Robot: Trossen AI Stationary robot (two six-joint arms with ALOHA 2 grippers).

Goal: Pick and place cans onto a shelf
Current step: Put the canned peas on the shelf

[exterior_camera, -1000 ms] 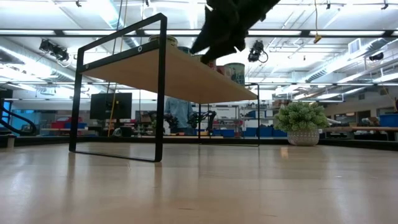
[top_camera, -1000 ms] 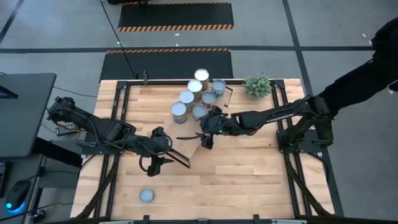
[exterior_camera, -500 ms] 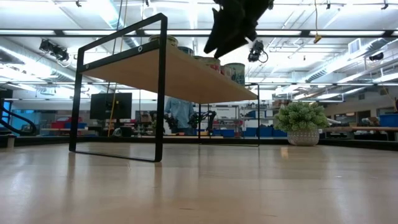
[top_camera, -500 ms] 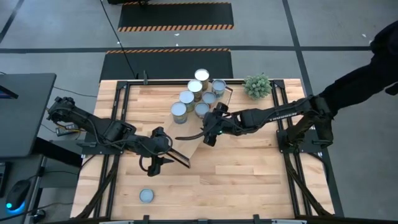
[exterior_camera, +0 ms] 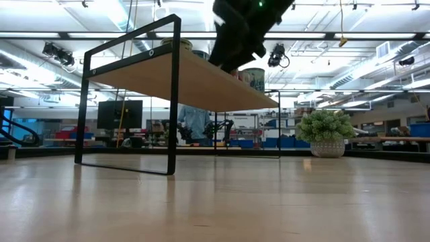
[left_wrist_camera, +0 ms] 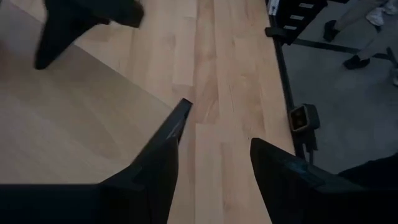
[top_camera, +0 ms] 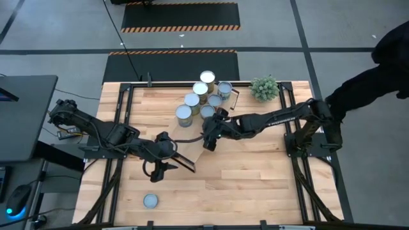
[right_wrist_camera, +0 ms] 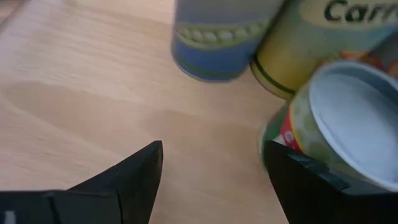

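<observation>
Shelf (top_camera: 192, 124) sits mid-table, slanted, black frame legs at ends; I use it as ref. Seven cans (top_camera: 206, 99) clustered on its far end, silver tops up, touching or nearly so, w/ one more can (top_camera: 151, 200) alone on the tabletop (top_camera: 255, 179), well apart from shelf, near the front edge. Right gripper (top_camera: 209, 135) is over the shelf board just beside the can cluster; in its wrist view the fingers (right_wrist_camera: 124, 180) are spread, nothing between them, bare board under the gap. A green-labelled silver-topped can (right_wrist_camera: 336, 118) touches or nearly touches one finger, can't tell which; a blue-banded can (right_wrist_camera: 217, 37) and a yellow-green can (right_wrist_camera: 317, 37) stand beyond, upright. Low view: right gripper (exterior_camera: 238, 30) above the board top, cans behind it. Left gripper (top_camera: 167, 158) waits at shelf's near end, by the frame leg; fingers (left_wrist_camera: 280, 180) parted, holding nothing, tabletop seen through the gap. Small potted plant (top_camera: 264, 87) stands on table past shelf's far end, apart from it.
</observation>
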